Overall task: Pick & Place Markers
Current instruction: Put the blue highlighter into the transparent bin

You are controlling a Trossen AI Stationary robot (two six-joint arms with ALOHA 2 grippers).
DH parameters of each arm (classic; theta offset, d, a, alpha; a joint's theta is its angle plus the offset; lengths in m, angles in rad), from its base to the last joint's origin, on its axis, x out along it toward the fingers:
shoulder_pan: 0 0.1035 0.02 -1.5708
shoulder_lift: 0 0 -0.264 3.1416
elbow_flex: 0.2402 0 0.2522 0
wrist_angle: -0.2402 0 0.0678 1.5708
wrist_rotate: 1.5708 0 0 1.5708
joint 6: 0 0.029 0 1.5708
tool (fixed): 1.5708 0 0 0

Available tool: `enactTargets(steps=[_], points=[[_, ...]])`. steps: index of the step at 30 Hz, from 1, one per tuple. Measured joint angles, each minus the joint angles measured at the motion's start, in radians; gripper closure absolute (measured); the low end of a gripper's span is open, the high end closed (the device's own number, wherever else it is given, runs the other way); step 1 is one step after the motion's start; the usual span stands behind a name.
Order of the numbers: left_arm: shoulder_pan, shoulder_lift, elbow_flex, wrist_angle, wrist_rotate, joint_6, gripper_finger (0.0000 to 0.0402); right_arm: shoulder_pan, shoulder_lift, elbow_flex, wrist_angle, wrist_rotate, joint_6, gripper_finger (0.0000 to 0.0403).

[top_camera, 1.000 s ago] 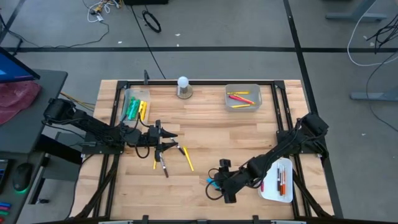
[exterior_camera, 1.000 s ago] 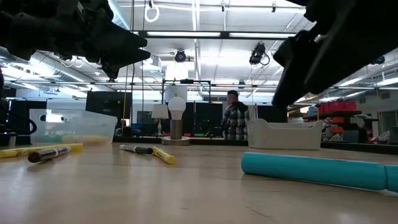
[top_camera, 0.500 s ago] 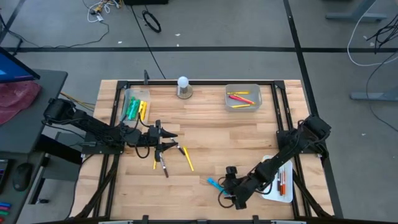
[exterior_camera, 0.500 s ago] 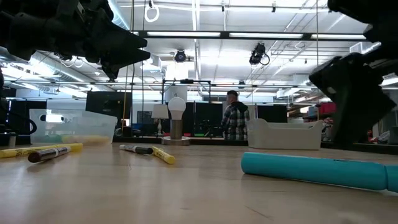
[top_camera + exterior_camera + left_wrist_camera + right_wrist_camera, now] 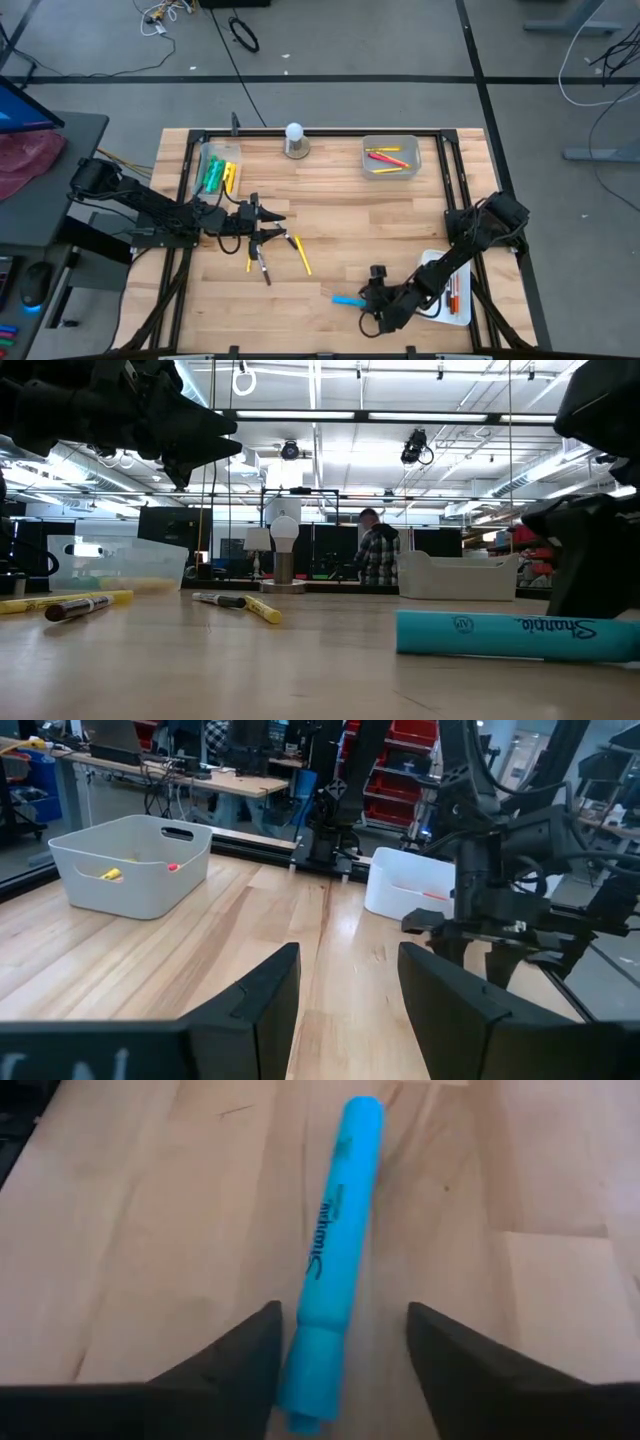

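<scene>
Right gripper (image 5: 372,303) lowering to the table, fingers apart astride light-blue marker (image 5: 333,1248), lining up grasp; left gripper (image 5: 275,228) waiting open.

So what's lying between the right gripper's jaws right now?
The light blue marker: in the right wrist view its near end lies on the wood between the open jaws of the right gripper, untouched by either. The high view places it beside that gripper.

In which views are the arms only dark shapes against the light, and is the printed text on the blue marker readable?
Low view: ceiling lights behind leave the arms as black silhouettes, while the blue marker shows legible script. Right wrist view: the marker is fairly sharp with readable print, lying between the open right end effector fingers, which are blurred.
</scene>
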Motion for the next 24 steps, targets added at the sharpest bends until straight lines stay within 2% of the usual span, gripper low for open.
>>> enactTargets(steps=[10,13,16,19,22,24], points=[[-0.025,0.000,0.000,0.000,-0.001,0.028,0.0223,-0.004,-0.013,-0.044,0.046,0.031,0.027,0.0350],[-0.053,0.000,0.001,0.017,0.000,0.068,0.0223,-0.017,-0.053,-0.054,0.061,0.049,0.008,0.0352],[-0.079,0.000,0.001,0.051,0.000,0.106,0.0223,-0.053,-0.115,-0.068,0.042,0.133,-0.039,0.0352],[-0.102,0.000,0.001,0.091,0.000,0.157,0.0223,-0.093,-0.190,-0.054,0.114,0.213,-0.081,0.0352],[-0.121,0.000,0.002,0.117,0.000,0.203,0.0223,-0.137,-0.207,-0.058,0.199,0.254,-0.154,0.0352],[-0.132,0.000,0.003,0.131,0.000,0.227,0.0223,-0.166,-0.208,-0.059,0.348,0.268,-0.239,0.0352]])
